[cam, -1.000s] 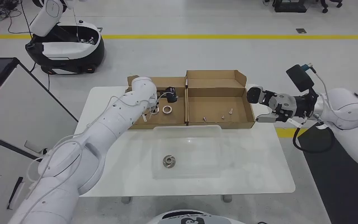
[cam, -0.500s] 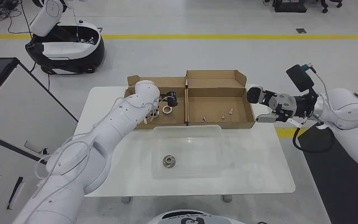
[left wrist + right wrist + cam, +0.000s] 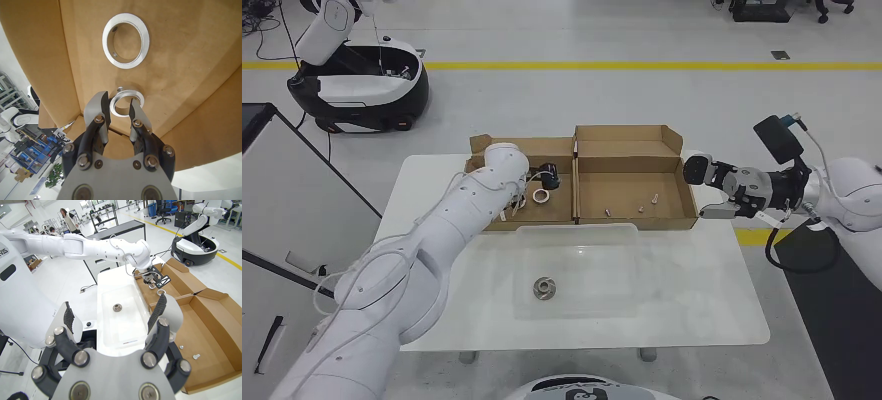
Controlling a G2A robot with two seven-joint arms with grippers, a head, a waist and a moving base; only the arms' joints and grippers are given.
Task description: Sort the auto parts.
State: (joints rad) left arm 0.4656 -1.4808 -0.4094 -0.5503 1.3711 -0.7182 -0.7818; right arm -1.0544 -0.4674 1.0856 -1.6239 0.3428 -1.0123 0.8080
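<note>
My left gripper [image 3: 119, 106] is inside the left cardboard box [image 3: 554, 150], opening at a small metal ring [image 3: 127, 92]; one finger is outside its wall and the other is through its hole. A larger metal ring [image 3: 145, 39] lies on the box floor just beyond it, also visible in the top view [image 3: 539, 197]. My right gripper [image 3: 704, 190] hangs open and empty beside the right box's [image 3: 627, 170] outer wall. A flanged metal part [image 3: 545, 288] sits in the clear tray [image 3: 592, 240].
Three small bolts [image 3: 640, 209] lie on the right box's floor. The tray stands on the white table [image 3: 422, 200] in front of both boxes. Another robot base [image 3: 362, 85] is parked on the floor behind the table.
My left gripper has moved slightly down and nearer within the left box, and is opening at the small ring. The right arm has not moved.
</note>
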